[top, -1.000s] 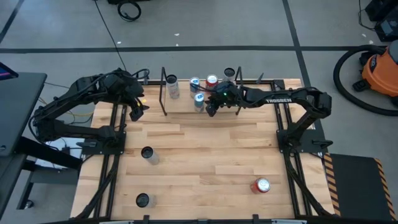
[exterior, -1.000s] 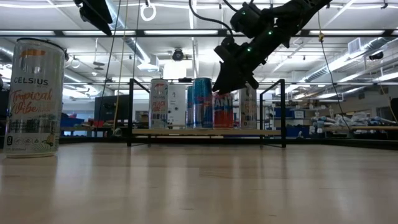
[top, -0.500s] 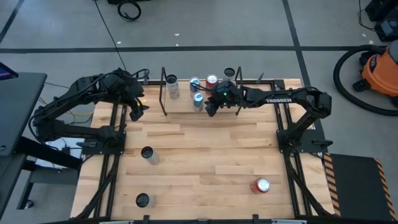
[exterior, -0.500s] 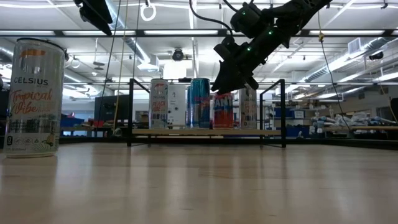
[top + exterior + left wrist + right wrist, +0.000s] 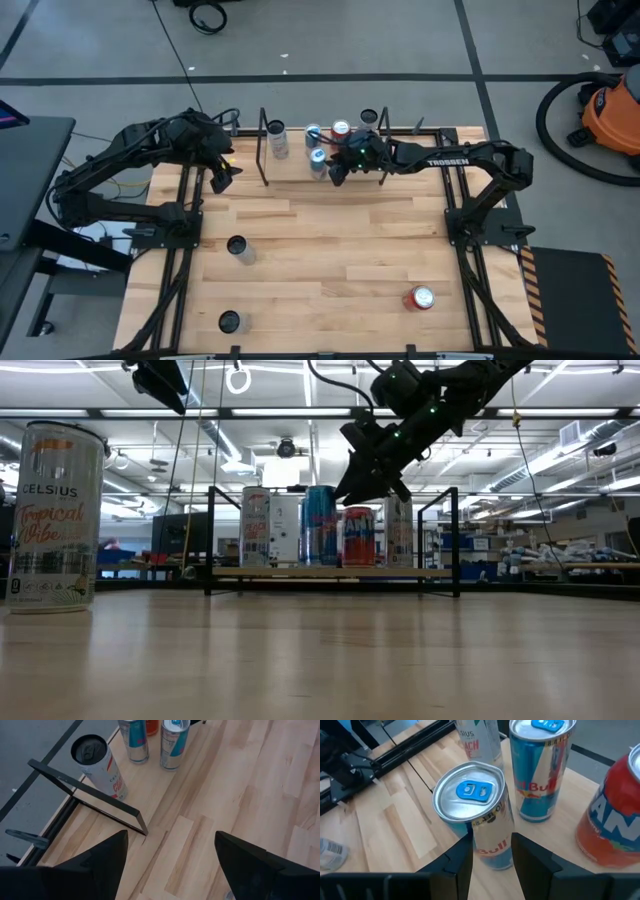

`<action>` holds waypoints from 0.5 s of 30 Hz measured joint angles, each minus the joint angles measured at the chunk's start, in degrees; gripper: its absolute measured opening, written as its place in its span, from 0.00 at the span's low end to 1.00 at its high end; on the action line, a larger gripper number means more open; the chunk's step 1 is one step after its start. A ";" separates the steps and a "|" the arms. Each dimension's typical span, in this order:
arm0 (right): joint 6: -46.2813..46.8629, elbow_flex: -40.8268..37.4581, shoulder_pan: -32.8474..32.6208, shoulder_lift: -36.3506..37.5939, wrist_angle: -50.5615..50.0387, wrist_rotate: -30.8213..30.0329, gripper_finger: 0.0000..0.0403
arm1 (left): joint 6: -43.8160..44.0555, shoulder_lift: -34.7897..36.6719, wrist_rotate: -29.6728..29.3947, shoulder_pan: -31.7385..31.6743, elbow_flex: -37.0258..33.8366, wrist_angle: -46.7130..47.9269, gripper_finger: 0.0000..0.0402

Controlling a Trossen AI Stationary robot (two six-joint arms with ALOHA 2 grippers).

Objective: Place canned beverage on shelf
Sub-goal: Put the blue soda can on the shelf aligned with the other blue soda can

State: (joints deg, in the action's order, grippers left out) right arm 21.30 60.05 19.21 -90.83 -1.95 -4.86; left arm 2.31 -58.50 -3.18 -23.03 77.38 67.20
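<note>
The left pincer (image 5: 222, 178) hangs above the bench (image 5: 330, 250) just left of the shelf (image 5: 290, 160), its fingers (image 5: 95, 862) spread apart and empty. On the shelf a white can (image 5: 277, 133) stands at the left, then two blue cans. The right pincer (image 5: 338, 174) sits at the front blue can (image 5: 319, 160), fingers (image 5: 462, 857) either side of its body; whether they press it cannot be told. A red can (image 5: 341, 130) stands just behind.

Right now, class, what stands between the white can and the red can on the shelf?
Two blue cans stand there: the back blue can and the front blue can. The high view shows this most clearly.
</note>
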 joint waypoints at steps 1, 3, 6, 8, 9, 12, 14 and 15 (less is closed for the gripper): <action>0.00 0.00 0.06 -0.02 0.23 0.00 0.35 | 0.00 0.00 0.00 0.00 0.00 0.00 0.75; 0.20 0.02 0.11 -0.83 1.72 0.01 0.35 | 0.00 0.00 0.00 0.00 0.00 -0.02 0.75; 0.20 0.06 0.38 -2.79 3.44 0.37 0.35 | 0.00 0.00 -0.02 0.02 0.00 -0.01 0.75; 0.20 -0.19 0.38 -3.36 2.19 0.10 0.35 | 0.02 0.00 0.00 0.02 -0.02 0.01 0.75; 0.18 -0.10 0.37 -3.69 3.41 0.00 0.35 | 0.02 0.02 -0.02 0.02 -0.02 0.05 0.75; 0.20 -0.05 0.38 -3.63 4.19 0.21 0.35 | 0.02 0.02 -0.02 0.07 -0.02 0.35 0.75; 0.08 -0.04 0.38 -3.63 4.49 0.26 0.35 | 0.00 0.00 -0.02 0.04 -0.02 0.30 0.75; 0.05 -0.04 0.38 -3.63 4.44 0.27 0.35 | 0.00 0.01 -0.01 0.04 -0.02 0.31 0.75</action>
State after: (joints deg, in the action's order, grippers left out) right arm 21.35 60.01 19.59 -94.45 2.49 -4.59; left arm 2.31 -58.49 -3.19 -22.98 77.36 67.51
